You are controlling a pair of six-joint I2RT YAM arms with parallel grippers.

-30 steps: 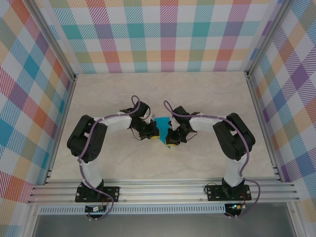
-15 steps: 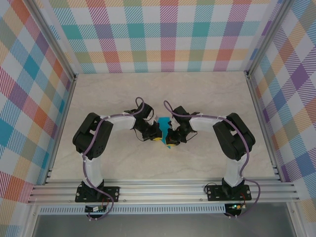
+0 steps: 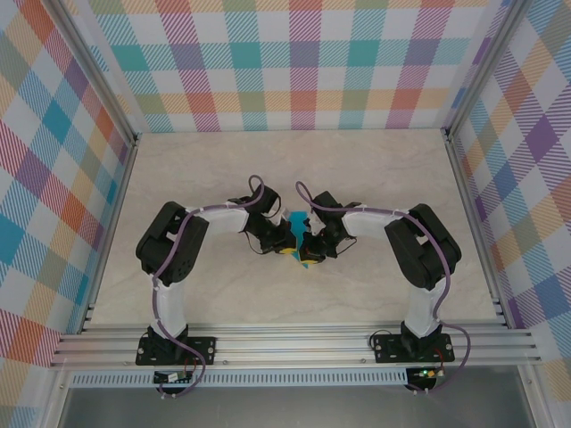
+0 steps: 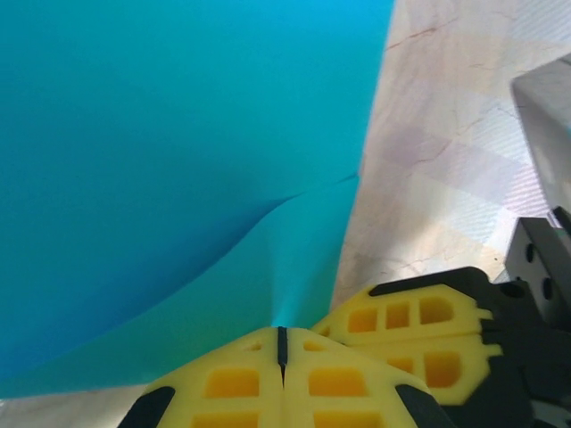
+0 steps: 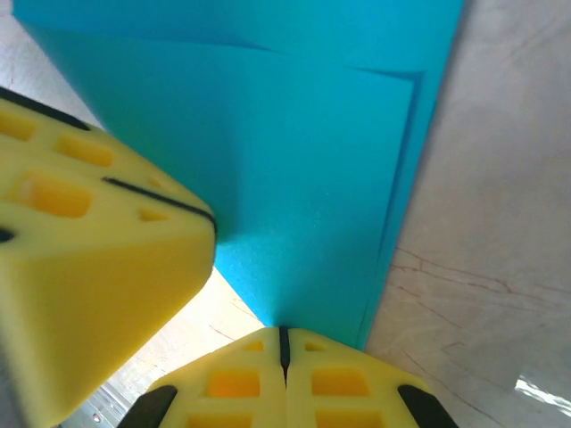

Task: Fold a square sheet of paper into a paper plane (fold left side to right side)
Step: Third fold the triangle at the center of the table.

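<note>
Ahead of both tools, low over the table (image 4: 446,178), is the folded blue paper (image 4: 178,160). The left gripper (image 4: 282,332) is clamped on its buckled near edge. The right gripper (image 5: 284,332), just beside the left, is clamped on the layered edge.

Folded paper (image 4: 178,134) was plain cyan-blue, left gripper (image 4: 282,343) and right gripper (image 5: 284,343) touching it were yellow with black, tabletop (image 3: 268,169) beneath it was beige marbled, walls (image 3: 294,62) around it were pastel plaid
</note>
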